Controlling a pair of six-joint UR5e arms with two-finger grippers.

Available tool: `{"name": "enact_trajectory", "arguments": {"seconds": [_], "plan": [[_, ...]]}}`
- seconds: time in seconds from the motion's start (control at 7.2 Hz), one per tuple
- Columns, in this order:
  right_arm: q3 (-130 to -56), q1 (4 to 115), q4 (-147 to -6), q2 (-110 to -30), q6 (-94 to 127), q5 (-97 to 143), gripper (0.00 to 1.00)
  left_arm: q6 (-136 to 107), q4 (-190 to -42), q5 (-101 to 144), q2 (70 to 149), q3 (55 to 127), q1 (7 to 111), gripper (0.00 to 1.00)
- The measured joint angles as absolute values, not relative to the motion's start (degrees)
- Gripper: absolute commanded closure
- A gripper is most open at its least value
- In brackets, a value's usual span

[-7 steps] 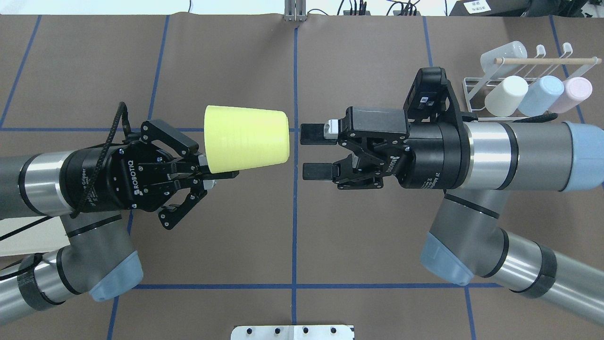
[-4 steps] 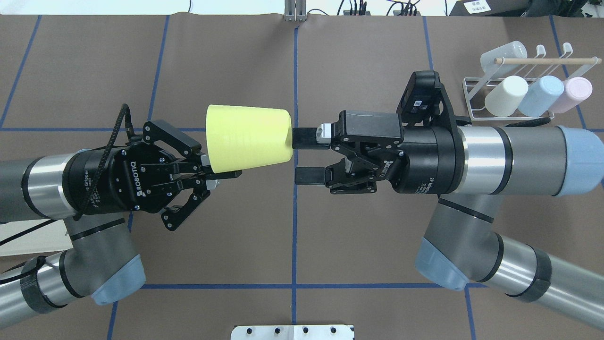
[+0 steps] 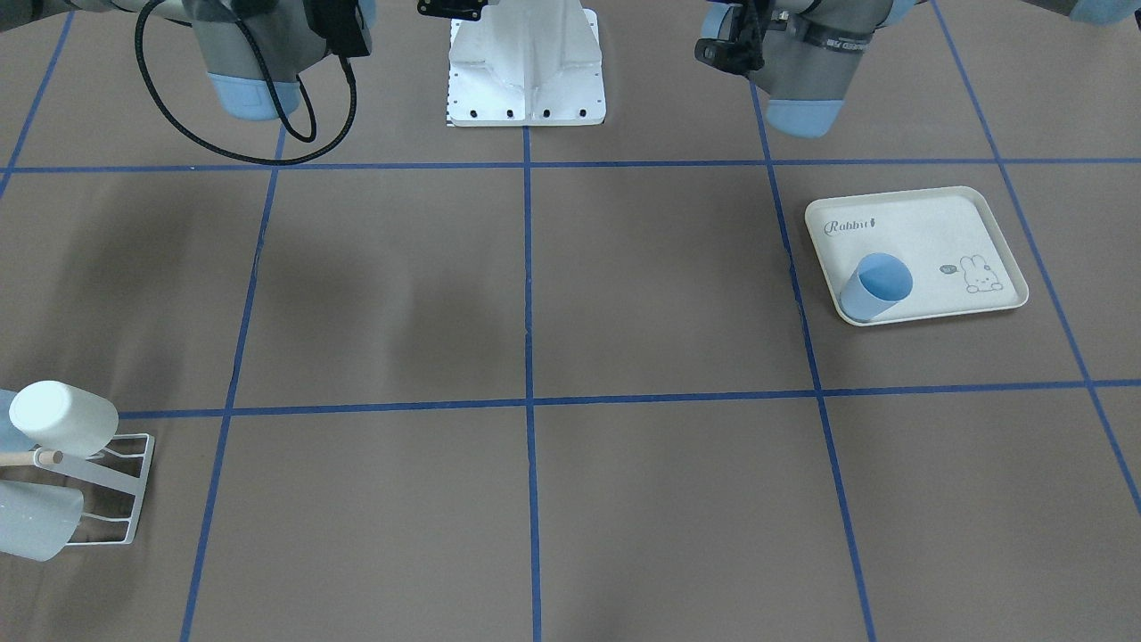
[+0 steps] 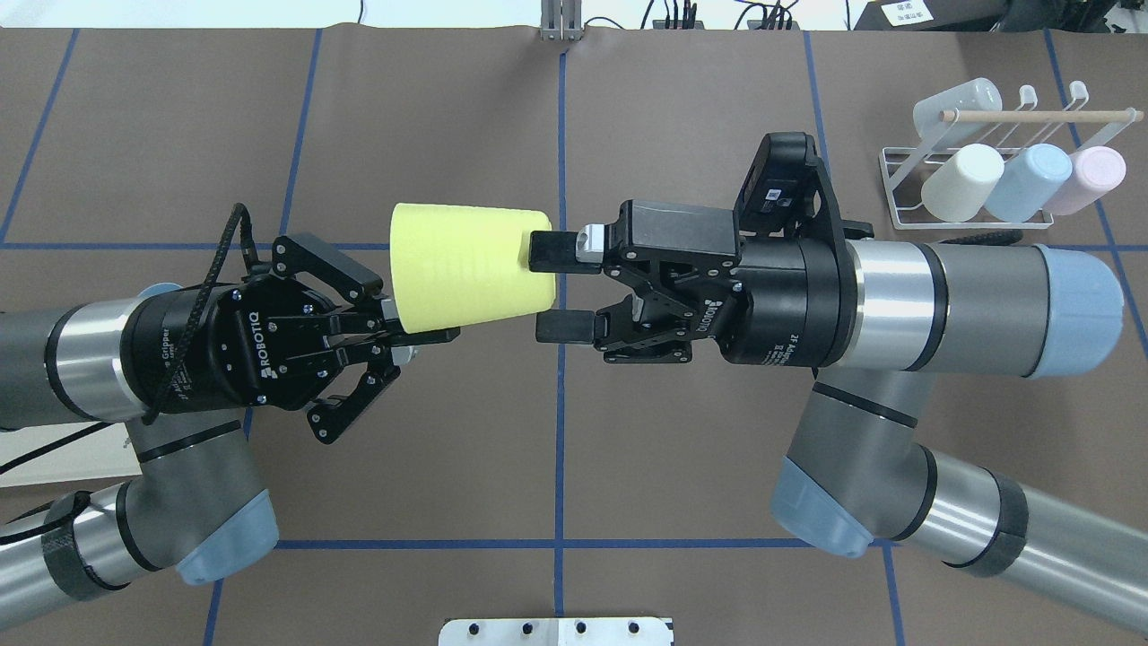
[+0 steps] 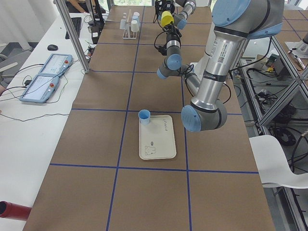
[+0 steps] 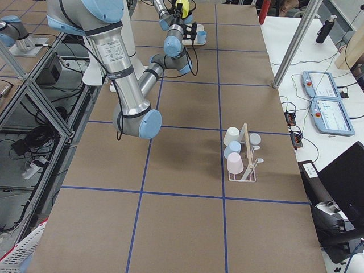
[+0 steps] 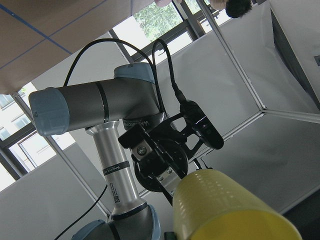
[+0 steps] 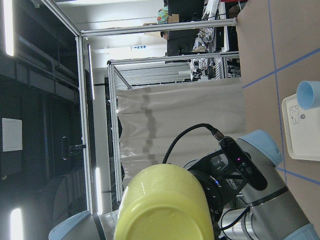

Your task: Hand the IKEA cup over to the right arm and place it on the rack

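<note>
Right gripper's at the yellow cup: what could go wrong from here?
1. The right gripper is open and seems to straddle only the tapered closed end of the yellow cup; closing there may squeeze it out.
2. The left gripper pinches just the rim; releasing before the right one shuts would likely drop the cup.
3. The rack already holds a front row of cups, so placing could knock them.

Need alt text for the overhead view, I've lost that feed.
The left gripper holds a yellow cup sideways by its rim; the open right gripper straddles its closed end, not yet clamped. A rack with four cups sits far right.
</note>
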State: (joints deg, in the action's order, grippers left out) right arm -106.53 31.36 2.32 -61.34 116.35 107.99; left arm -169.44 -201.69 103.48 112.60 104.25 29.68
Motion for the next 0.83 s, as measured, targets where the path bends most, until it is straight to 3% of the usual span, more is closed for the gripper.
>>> {"name": "enact_trajectory", "arguments": {"seconds": [0.83], "plan": [[-106.34, 31.01, 2.29, -60.77, 116.28, 106.75, 0.04, -169.31, -201.97, 103.45, 112.60, 103.98, 28.51, 1.00]]}}
